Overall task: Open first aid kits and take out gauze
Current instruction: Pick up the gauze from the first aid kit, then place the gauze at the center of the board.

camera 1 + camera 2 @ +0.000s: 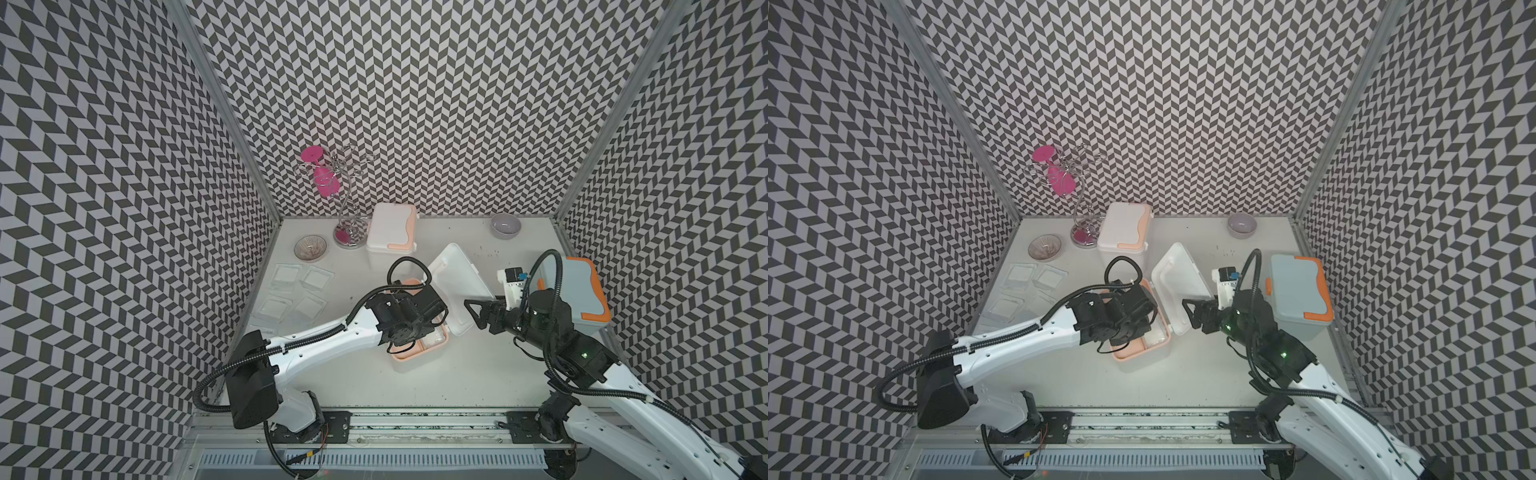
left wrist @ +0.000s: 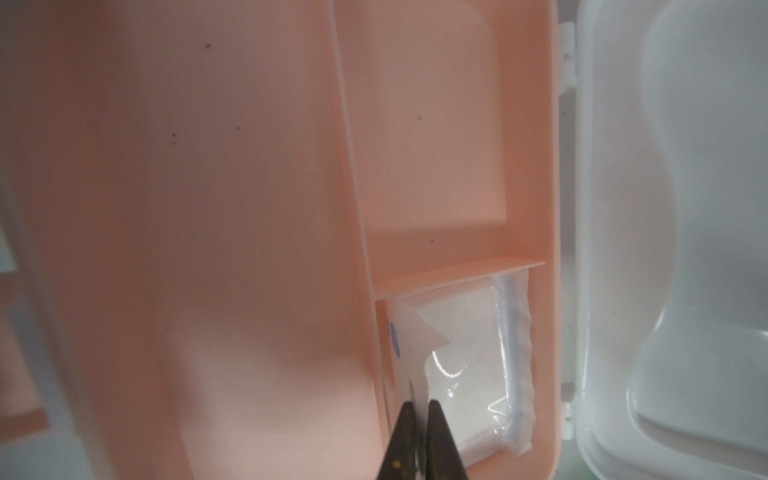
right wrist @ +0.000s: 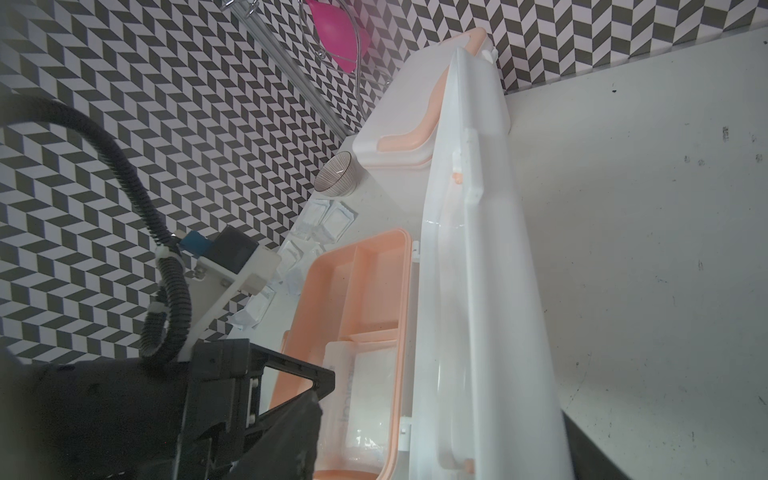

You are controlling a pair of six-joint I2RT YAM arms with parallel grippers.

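A white first aid kit with a peach divided tray (image 1: 405, 361) stands open mid-table, its white lid (image 1: 457, 274) tipped up to the right. One wrapped gauze (image 2: 465, 374) lies in the tray's small corner compartment. My left gripper (image 2: 419, 405) is down in that compartment, shut on the wrapper's edge; in both top views its wrist hides the fingers. My right gripper (image 1: 473, 316) is at the lid's near corner, jaws apart around the rim, outer finger against the lid. Several gauze (image 1: 286, 276) lie on the table at the left. Two other kits are shut: white (image 1: 390, 228), pale blue (image 1: 577, 291).
A ribbed glass bowl (image 1: 310, 248) sits at the back left beside a wire stand (image 1: 347, 199) holding a pink glass. A small grey bowl (image 1: 505, 225) is at the back right. Patterned walls enclose three sides.
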